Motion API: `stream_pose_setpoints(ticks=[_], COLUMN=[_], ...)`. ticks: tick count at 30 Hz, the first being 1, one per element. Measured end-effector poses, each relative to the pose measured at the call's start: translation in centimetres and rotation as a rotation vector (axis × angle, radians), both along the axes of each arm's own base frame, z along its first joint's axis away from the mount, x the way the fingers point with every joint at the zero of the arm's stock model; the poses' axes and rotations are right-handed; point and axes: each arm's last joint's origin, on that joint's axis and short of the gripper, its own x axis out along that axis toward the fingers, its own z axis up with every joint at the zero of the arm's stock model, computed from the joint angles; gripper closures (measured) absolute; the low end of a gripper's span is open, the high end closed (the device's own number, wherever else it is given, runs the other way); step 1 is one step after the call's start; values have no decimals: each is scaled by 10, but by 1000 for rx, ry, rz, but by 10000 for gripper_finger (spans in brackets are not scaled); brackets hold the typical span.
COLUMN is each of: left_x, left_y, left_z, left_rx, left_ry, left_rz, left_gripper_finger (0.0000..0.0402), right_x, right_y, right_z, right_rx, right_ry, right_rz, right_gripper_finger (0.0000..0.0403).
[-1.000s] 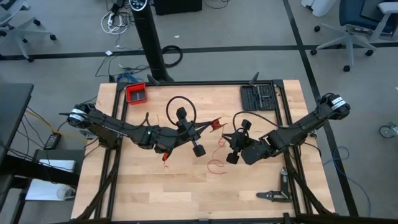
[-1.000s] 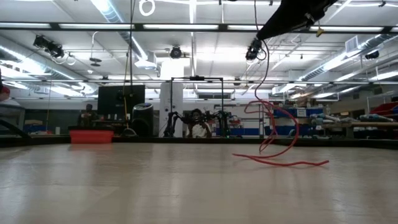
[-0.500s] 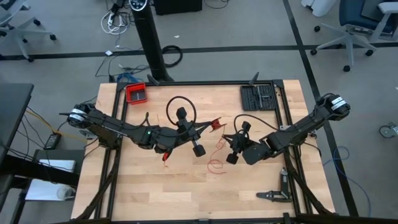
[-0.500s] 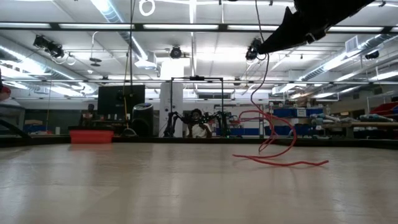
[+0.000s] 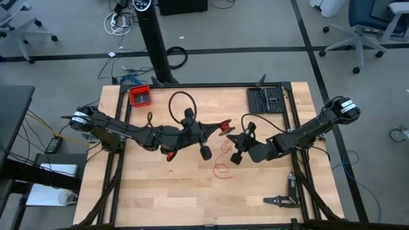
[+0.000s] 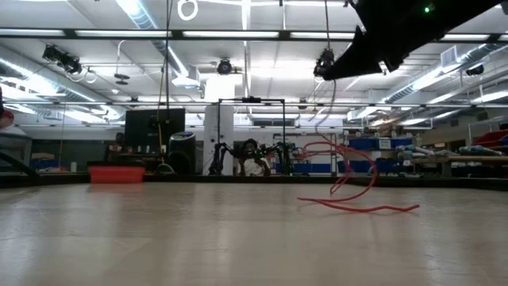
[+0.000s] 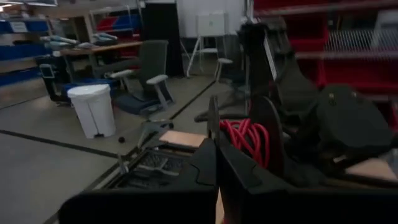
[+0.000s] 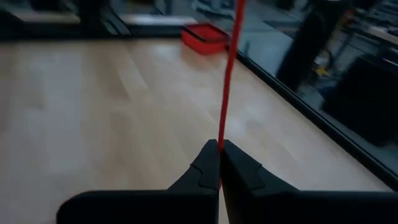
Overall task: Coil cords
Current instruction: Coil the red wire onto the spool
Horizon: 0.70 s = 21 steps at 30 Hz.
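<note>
High view: the two dark arms meet near the middle of the wooden table (image 5: 160,198). The left gripper (image 5: 225,126) holds a small spool of the red cord (image 5: 224,126) up off the wood. The right gripper (image 5: 234,142) is just beside it. A thin red line runs down from there to loose loops lying on the table below the two grippers. A thick black cable loop (image 5: 181,103) sits by the left arm, and a red tray (image 5: 140,96) is at the far corner. A black tool case (image 5: 264,99) lies near the right arm.

Low view: loose red loops of the cord (image 6: 349,187) rest on the table, and one strand climbs up to a dark arm at the top.

Left wrist view: the left gripper (image 7: 216,144) has its jaws pressed together on the rim of the cord's spool. The wound red coils (image 7: 249,138) sit right behind the fingers.

Right wrist view: the right gripper (image 8: 219,148) has its jaws squeezed tight on one straight strand of the cord (image 8: 231,59). The strand looks pulled tight above the fingers.

I think the cord is very light, soft and bendy. It will flop and spring out of its loops if let go. It is thin and may slip, so a firm pinch is needed. A good place to hold is the strand close to the spool, so each new loop stays small
</note>
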Motion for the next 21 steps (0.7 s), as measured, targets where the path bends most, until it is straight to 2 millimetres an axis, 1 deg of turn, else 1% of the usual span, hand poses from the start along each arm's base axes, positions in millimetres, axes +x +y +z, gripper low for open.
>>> stream_pose_setpoints(ticks=[4,11,16,21], left_x=[8,34,47,54], left_y=[7,8,6,14], left_z=[0,-29,-41,-49], left_rx=[-26,-16,17,20], left_ry=[-71,-98,-174,-208], left_rz=[22,37,55,111], left_gripper_finger=[396,396,396,396], right_x=[4,3,-1,-8], right_y=[2,6,14,26], right_z=[6,9,10,12], right_rx=[5,-9,-43,-127], right_ry=[-58,-75,-85,-89], right_rz=[48,40,27,-14], right_gripper_finger=[402,402,402,403])
